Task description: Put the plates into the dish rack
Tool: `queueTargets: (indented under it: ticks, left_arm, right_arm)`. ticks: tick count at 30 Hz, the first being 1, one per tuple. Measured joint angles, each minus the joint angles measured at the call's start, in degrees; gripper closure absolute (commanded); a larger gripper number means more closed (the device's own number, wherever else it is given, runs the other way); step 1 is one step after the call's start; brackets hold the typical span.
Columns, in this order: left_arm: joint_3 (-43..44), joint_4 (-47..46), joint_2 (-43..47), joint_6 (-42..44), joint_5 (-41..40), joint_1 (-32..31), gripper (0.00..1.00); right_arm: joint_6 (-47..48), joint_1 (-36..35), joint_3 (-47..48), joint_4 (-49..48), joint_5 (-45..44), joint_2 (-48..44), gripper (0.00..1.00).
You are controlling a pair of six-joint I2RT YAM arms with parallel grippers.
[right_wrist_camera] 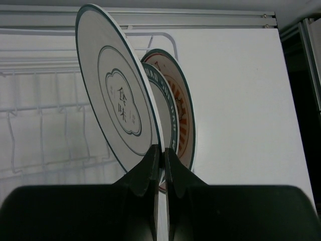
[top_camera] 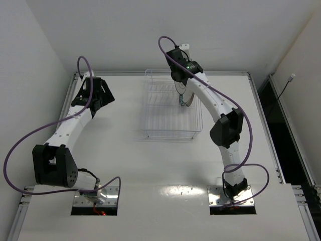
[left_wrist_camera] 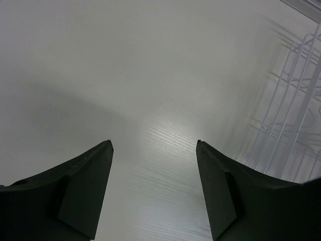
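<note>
My right gripper [right_wrist_camera: 161,149] is shut on the lower rim of the white plate with the dark flower outline [right_wrist_camera: 118,95] and holds it on edge, tilted, over the dish rack [right_wrist_camera: 50,108]. Right behind it the plate with the dark blue patterned rim [right_wrist_camera: 168,115] and the orange sunburst plate [right_wrist_camera: 185,115] stand upright at the rack's right end. In the top view the right gripper [top_camera: 181,89] is at the back right of the rack [top_camera: 160,120], with plate edges [top_camera: 187,99] below it. My left gripper [top_camera: 103,98] is open and empty over bare table, left of the rack [left_wrist_camera: 296,100].
A metal rail [top_camera: 160,74] runs along the table's back edge. A dark gap [top_camera: 273,115] lies past the right edge. Purple cables [top_camera: 30,135] loop beside both arms. White walls close in at the back and left.
</note>
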State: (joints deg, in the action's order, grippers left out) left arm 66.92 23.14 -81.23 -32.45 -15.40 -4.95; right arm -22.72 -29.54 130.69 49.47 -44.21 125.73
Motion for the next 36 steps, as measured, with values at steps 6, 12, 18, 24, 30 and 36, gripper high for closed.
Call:
queueTargets:
  ticks: [6, 12, 18, 24, 30, 36]
  left_arm:
    - [0.0, 0.0, 0.0, 0.0, 0.0, 0.0, 0.36]
    - [0.0, 0.0, 0.0, 0.0, 0.0, 0.0, 0.36]
    - [0.0, 0.0, 0.0, 0.0, 0.0, 0.0, 0.36]
    - [0.0, 0.0, 0.0, 0.0, 0.0, 0.0, 0.36]
    - [0.0, 0.0, 0.0, 0.0, 0.0, 0.0, 0.36]
    - [0.0, 0.0, 0.0, 0.0, 0.0, 0.0, 0.36]
  right_arm:
    - [-0.7, -0.3, -1.1, -0.1, -3.0, -0.2, 1.00]
    - [-1.2, -0.6, -3.4, -1.0, -3.7, -0.5, 1.00]
    - [-1.5, -1.0, -3.6, -1.0, -5.0, -0.6, 1.00]
    - [-1.5, -1.6, -5.9, -1.5, -6.9, -2.8, 1.00]
    - [-1.2, -2.0, -7.2, -2.7, -9.6, -6.4, 1.00]
    - [-0.8, -2.1, -7.6, -3.9, -9.6, -7.1, 1.00]
